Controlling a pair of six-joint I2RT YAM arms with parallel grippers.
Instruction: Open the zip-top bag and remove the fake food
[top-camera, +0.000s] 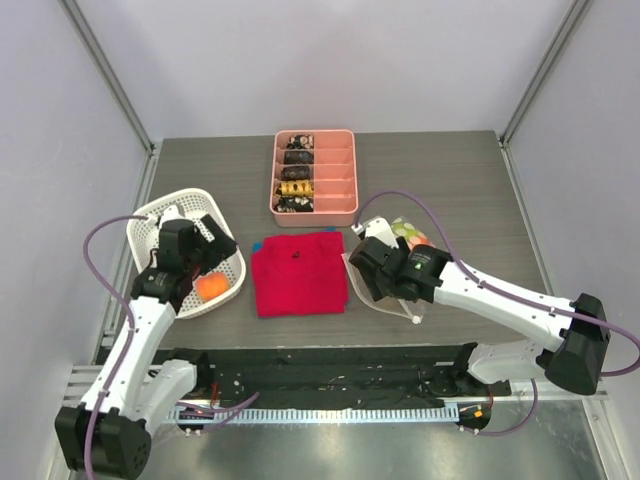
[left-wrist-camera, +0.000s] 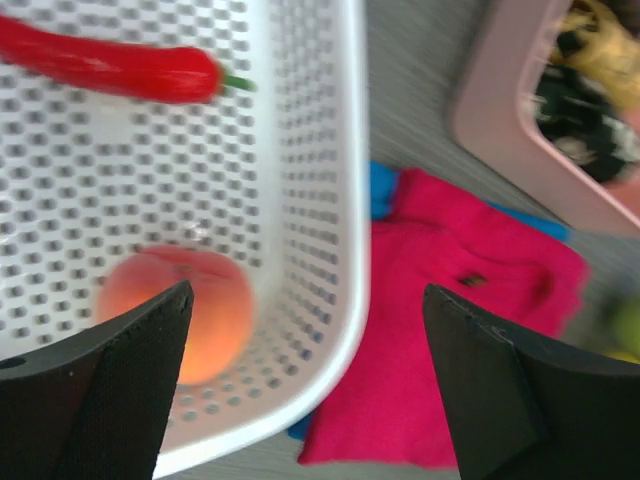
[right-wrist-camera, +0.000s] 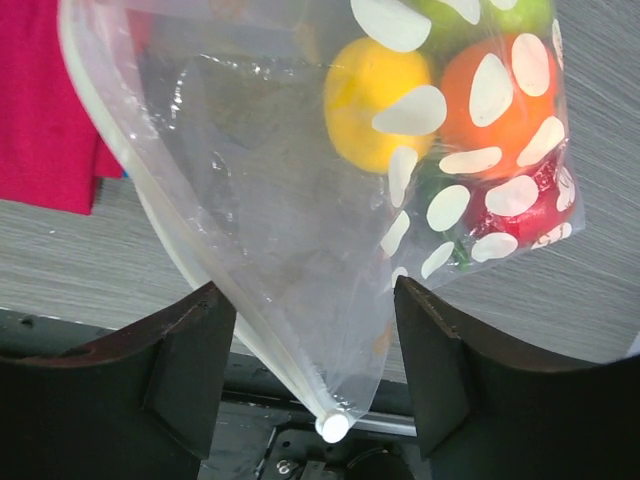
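Note:
The zip-top bag (right-wrist-camera: 260, 180) is clear with white dots and lies on the table right of the red cloth. Its white slider (right-wrist-camera: 332, 427) sits at the near corner. Inside it are a yellow fruit (right-wrist-camera: 375, 95), an orange (right-wrist-camera: 500, 90), a red apple (right-wrist-camera: 520, 205) and something green. My right gripper (right-wrist-camera: 315, 370) is open, its fingers on either side of the slider corner without touching it. It shows in the top view (top-camera: 368, 280) over the bag (top-camera: 408, 236). My left gripper (left-wrist-camera: 310, 400) is open and empty above the white basket (left-wrist-camera: 355, 200). The basket holds a peach (left-wrist-camera: 185, 320) and a red chili (left-wrist-camera: 110, 65).
A red cloth (top-camera: 298, 272) lies in the middle between the basket (top-camera: 150, 225) and the bag. A pink divided tray (top-camera: 345, 180) with dark and gold pieces stands at the back. The black rail runs along the near table edge.

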